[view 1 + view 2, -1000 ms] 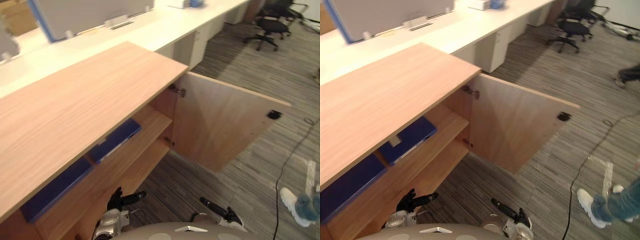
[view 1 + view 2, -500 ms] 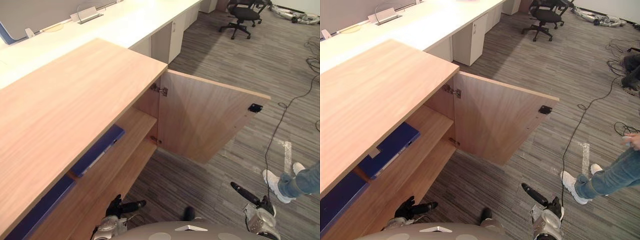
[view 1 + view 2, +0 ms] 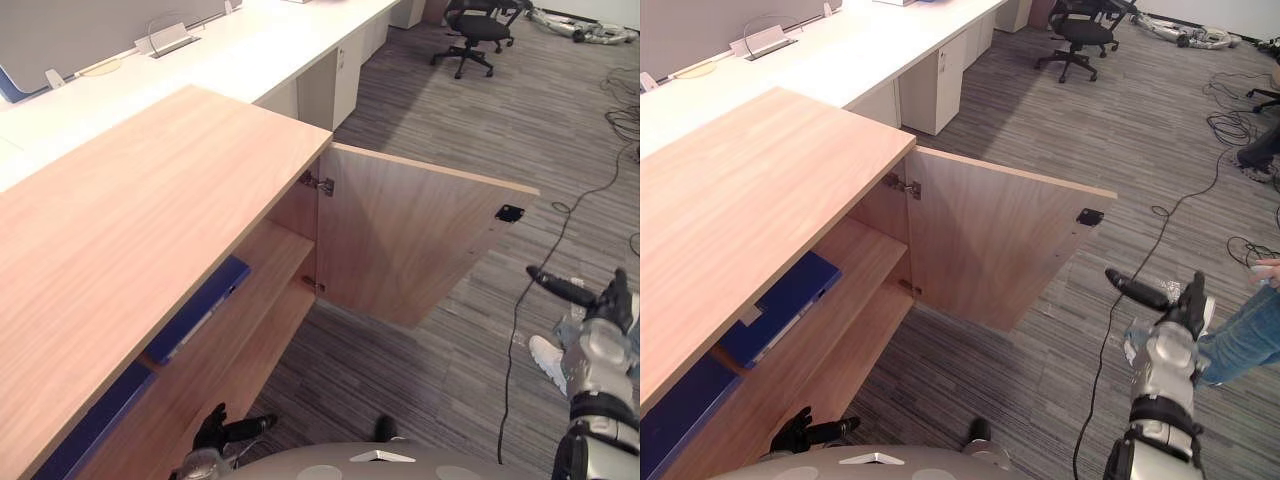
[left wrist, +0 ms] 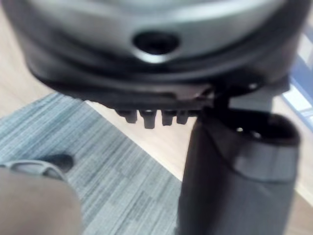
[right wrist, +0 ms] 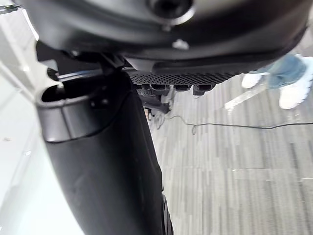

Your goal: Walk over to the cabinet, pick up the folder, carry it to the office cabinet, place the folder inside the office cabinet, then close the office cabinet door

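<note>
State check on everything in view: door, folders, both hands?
Cabinet door: open, swung wide.
Blue folder: lying flat on the upper shelf, not held.
Second blue folder: flat on the shelf, left of the first, not held.
Left hand: open, empty.
Right hand: open, empty, right of the door.

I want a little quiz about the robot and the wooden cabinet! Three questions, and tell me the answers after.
1. True or false: the cabinet door is shut.
2. What colour is the folder lying on the shelf nearest the door? A red, B blue, C green.
3. Fill in: the hand held up over the carpet beyond the door's free edge, touching nothing, is the robot's ____ hand.
Key: 1 false, it stands wide open. 2 B. 3 right: the right hand is up there, while the left hand is down low.
</note>
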Available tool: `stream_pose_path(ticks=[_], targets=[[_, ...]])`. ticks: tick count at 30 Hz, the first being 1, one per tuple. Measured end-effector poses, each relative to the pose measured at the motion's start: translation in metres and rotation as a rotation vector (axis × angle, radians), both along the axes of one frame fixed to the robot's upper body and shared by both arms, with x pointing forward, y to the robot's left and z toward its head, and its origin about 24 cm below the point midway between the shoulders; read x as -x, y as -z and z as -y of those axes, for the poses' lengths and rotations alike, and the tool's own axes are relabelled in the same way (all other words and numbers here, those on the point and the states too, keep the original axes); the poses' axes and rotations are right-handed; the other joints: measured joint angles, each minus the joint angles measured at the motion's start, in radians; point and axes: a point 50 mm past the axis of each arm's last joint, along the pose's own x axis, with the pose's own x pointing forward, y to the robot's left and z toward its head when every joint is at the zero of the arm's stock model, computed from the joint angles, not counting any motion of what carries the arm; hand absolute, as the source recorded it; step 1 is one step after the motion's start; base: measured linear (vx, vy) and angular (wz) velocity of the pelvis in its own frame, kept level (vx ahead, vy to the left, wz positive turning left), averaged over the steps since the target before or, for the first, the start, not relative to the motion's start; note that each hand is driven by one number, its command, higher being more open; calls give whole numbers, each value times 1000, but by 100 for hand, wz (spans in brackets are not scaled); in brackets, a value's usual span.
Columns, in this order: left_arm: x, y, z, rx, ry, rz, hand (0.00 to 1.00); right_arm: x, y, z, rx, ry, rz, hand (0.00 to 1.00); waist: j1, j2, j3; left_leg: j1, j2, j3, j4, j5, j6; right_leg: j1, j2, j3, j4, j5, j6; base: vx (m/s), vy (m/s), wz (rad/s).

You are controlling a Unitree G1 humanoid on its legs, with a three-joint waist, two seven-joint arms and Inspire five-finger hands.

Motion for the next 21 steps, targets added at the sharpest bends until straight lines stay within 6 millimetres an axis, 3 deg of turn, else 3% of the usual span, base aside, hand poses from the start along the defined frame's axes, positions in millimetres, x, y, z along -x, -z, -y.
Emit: stream_pose_path(ticks=[4,7,13,21], targets=[[11,2,1,10,2,-26,100,-36,-30,-11,45,-131,66,100,6,8,-3,-12,-3,-23,-13,-2,3,-16,-1,-3,-5,11,-4,-100,-29,4],[13,2,2,17,1,-28,100,-51,-35,-22,17,-221,76,100,24,9,-2,-20,-4,-39,-12,-4,4,-24,-2,-5,-5,21,-7,-94,-31,3],[18,3,4,40,1,-41,100,-70,-28,-43,-7,-398,-3,100,26,19,0,-33,-8,-64,1,-4,4,-22,-11,-21,-5,29,-10,-65,-20,7],[20,4,8,70,14,-43,100,-78,-41,-38,-45,-478,-20,100,23,38,13,-33,-6,-71,7,-4,4,-16,-10,-28,-5,34,-14,-30,-11,1]])
